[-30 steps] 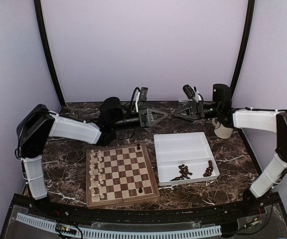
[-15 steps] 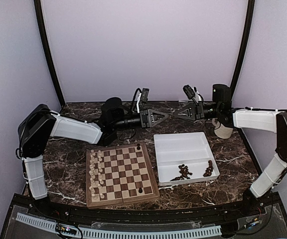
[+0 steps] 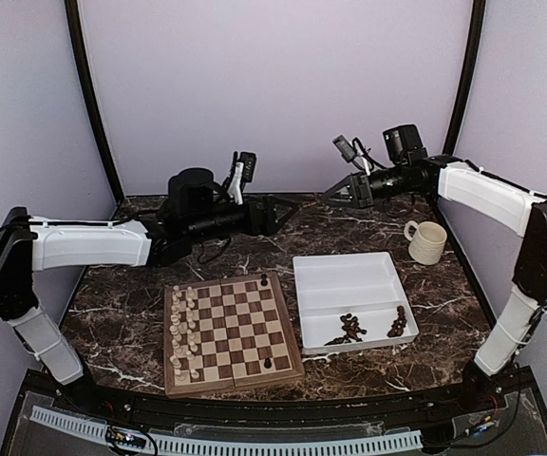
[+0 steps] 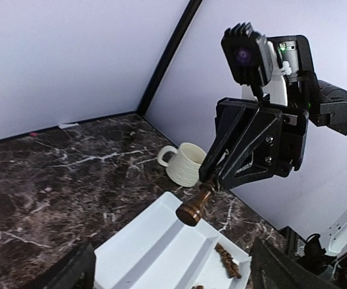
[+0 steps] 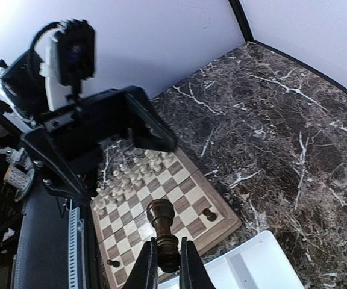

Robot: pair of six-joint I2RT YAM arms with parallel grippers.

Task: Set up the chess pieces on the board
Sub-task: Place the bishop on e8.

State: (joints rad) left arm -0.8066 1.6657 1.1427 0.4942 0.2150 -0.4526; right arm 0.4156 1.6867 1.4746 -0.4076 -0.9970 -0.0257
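My right gripper (image 5: 166,245) is shut on the top of a dark brown chess piece (image 5: 163,218), held in the air above the table's back. The left wrist view shows that piece (image 4: 196,205) sticking out of the right gripper (image 4: 211,179). My left gripper (image 3: 277,217) stands open and empty a short way to its left, its fingers (image 4: 71,272) wide apart. The board (image 3: 283,372) lies at the front. On it, cream chess pieces (image 3: 182,328) fill the two left columns and two dark ones (image 3: 264,280) stand on its right side.
A white tray (image 3: 345,275) lies right of the board, with several dark pieces (image 3: 348,329) heaped along its front. A cream mug (image 3: 427,242) stands at the back right. Purple walls close in the dark marble table.
The two grippers, tip to tip one second ago, have drawn apart. The left one opened and pulled back left. The right one shut on the dark piece and rose with it.
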